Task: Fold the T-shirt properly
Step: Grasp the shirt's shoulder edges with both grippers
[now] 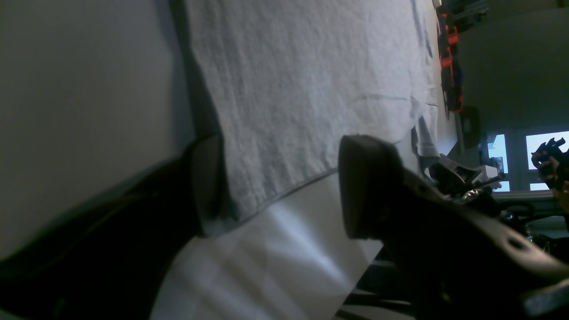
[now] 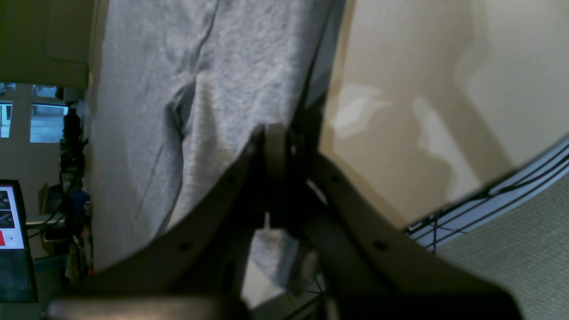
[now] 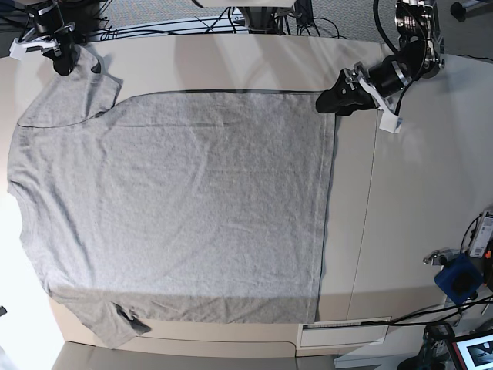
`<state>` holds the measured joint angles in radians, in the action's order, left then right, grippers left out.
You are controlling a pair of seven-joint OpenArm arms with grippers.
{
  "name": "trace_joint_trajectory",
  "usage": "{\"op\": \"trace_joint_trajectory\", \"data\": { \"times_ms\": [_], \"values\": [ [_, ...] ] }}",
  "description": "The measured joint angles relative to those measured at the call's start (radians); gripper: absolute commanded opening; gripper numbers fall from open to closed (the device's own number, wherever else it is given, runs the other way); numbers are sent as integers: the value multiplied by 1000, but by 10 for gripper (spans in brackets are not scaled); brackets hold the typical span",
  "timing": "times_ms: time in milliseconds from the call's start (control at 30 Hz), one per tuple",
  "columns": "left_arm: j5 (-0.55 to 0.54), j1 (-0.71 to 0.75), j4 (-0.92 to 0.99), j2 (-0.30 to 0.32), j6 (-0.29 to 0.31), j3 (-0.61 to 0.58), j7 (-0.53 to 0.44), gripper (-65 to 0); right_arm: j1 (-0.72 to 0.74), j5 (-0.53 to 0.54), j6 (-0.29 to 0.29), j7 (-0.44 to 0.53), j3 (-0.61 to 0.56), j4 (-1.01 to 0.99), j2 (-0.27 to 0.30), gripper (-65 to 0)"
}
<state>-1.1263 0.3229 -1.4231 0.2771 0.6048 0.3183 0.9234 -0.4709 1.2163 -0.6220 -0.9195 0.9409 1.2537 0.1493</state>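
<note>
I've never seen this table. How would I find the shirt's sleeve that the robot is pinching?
Start with the big beige table and the grey T-shirt spread flat over most of it. Follow the shirt's top edge to the far left corner, where the right tool grips a sleeve. The other sleeve lies at the bottom edge with no tool near it.

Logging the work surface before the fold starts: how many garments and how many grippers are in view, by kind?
T-shirt: 1
Grippers: 2, the left gripper at the hem corner and the right gripper at a sleeve
Total: 3
</note>
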Motion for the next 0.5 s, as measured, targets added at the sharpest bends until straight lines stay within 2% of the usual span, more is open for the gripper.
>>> {"op": "trace_joint_trajectory", "data": {
  "times_ms": [167, 367, 433, 500],
  "values": [
    [0, 0, 0, 2, 0, -17, -1, -258, 0, 0, 0, 0, 0, 0, 0, -650],
    [40, -17, -10, 3, 10, -122, -16, -266, 0, 0, 0, -1, 0, 0, 0, -650],
    [59, -22, -12, 3, 11, -127, -10, -333, 0, 0, 0, 0, 0, 0, 0, -650],
    [77, -23, -18, 3, 9, -127, -6, -449, 0, 0, 0, 0, 0, 0, 0, -650]
  ]
}}
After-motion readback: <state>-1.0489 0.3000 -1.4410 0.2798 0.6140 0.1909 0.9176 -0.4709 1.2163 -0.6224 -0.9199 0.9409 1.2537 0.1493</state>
